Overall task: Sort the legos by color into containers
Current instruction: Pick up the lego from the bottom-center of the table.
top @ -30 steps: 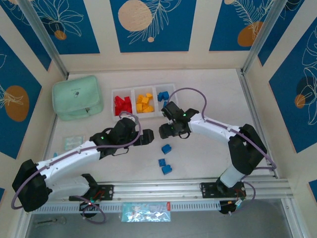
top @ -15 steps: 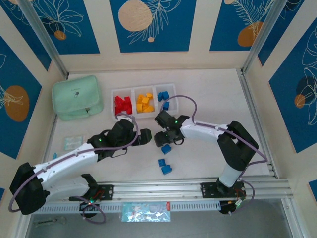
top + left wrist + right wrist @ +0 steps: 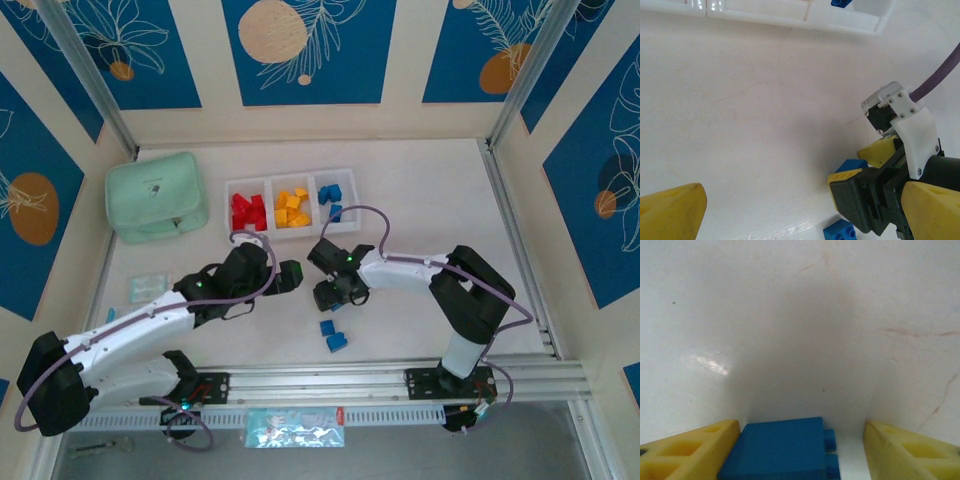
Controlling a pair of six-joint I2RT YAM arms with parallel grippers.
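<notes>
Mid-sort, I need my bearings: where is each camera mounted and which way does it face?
Top external: above and behind the arm bases, looking down on the table; shows left gripper, right gripper, tray, pouch.
Left wrist: on the left arm, looking along the table toward the tray; own yellow fingers at the bottom corners.
Right wrist: on the right arm, facing straight down, close; own fingers flank a blue brick.
Shared: both wrist views show that brick between the right gripper's fingers.

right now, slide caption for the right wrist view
Open right gripper straddling a blue lego on the white table.
</notes>
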